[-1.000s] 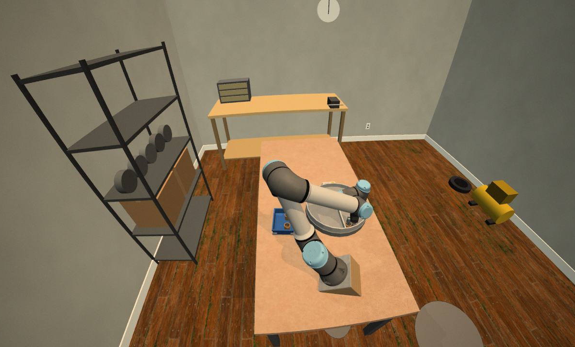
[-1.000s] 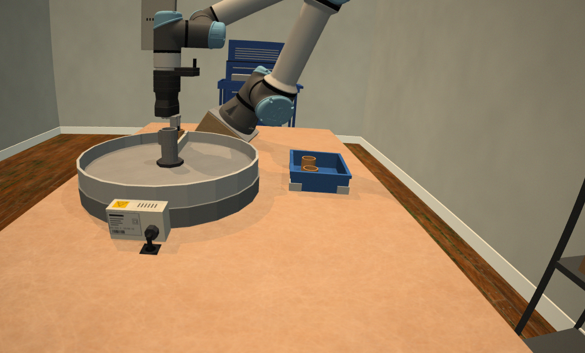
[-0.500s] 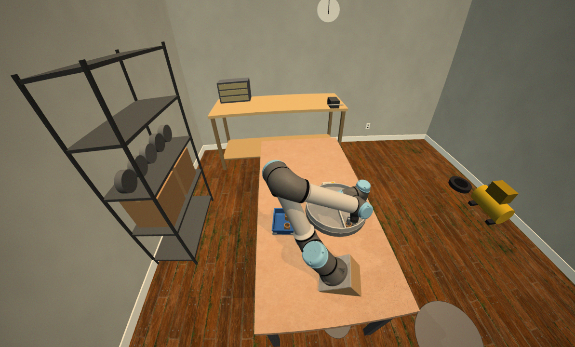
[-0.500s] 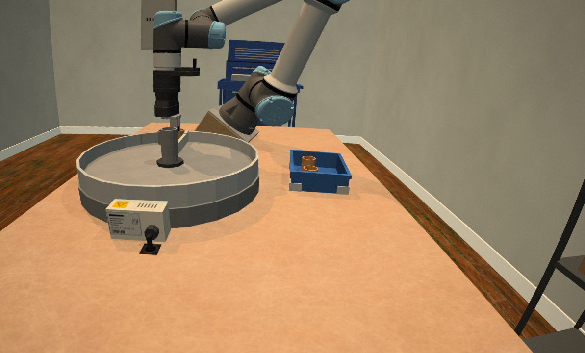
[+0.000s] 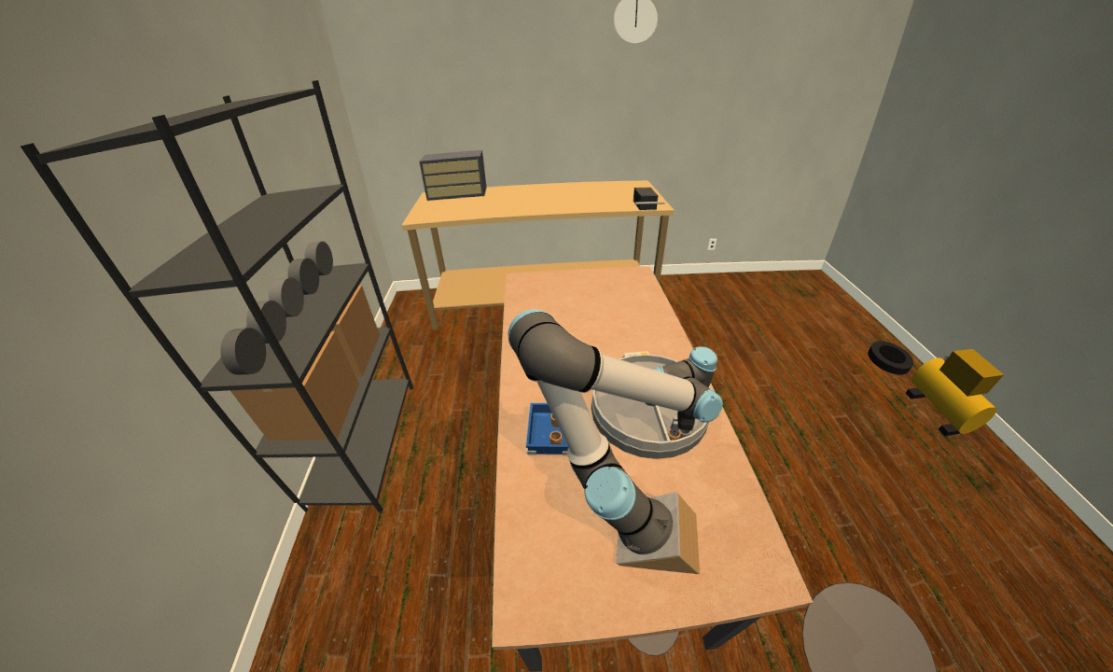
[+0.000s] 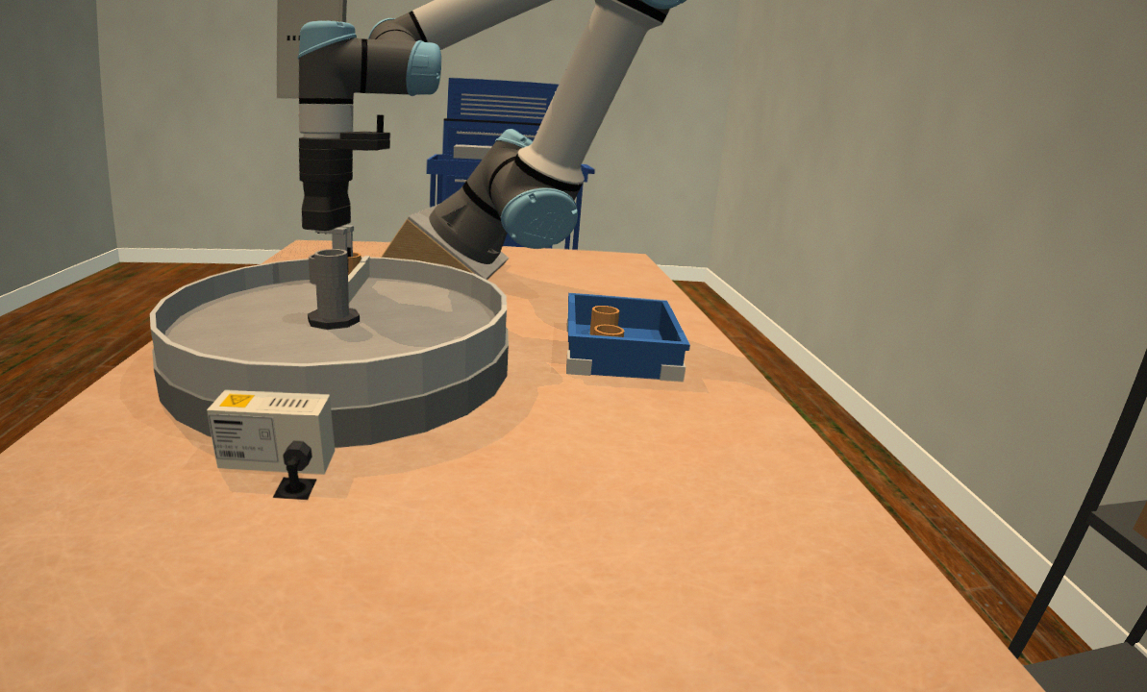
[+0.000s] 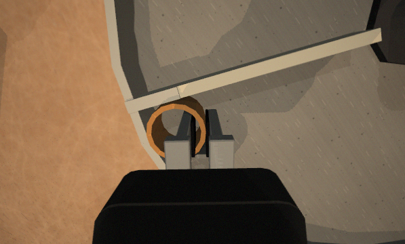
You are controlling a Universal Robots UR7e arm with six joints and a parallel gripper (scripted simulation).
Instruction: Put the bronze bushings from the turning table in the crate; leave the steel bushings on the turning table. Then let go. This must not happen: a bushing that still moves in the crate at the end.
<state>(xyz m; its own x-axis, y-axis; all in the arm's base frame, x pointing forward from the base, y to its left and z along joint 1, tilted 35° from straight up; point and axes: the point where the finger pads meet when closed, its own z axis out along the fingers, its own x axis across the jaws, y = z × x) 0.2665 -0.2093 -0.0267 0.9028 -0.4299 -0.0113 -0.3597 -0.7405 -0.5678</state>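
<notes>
My gripper [image 5: 678, 424] [image 6: 346, 248] [image 7: 200, 123] is shut on the wall of a bronze bushing [image 5: 678, 434] [image 6: 354, 259] [image 7: 149, 130], with one finger inside the ring and one outside. The bushing is upright at the rim of the turning table [image 5: 651, 451] [image 6: 413, 374] [image 7: 307, 163], close beside the divider bar [image 7: 273, 68]. Whether it touches the table's floor cannot be told. The blue crate [image 5: 530, 427] [image 6: 637, 357] holds two bronze bushings, a taller-looking one [image 6: 605, 316] and a nearer one [image 6: 609, 330]. I see no steel bushing; the arm hides part of the turning table.
A grey post [image 6: 331, 288] with a dark foot stands at the turning table's middle. A white control box [image 6: 271, 434] with a black plug [image 6: 297, 456] is at its outer side. The arm's upper link passes over the crate's side in the top view.
</notes>
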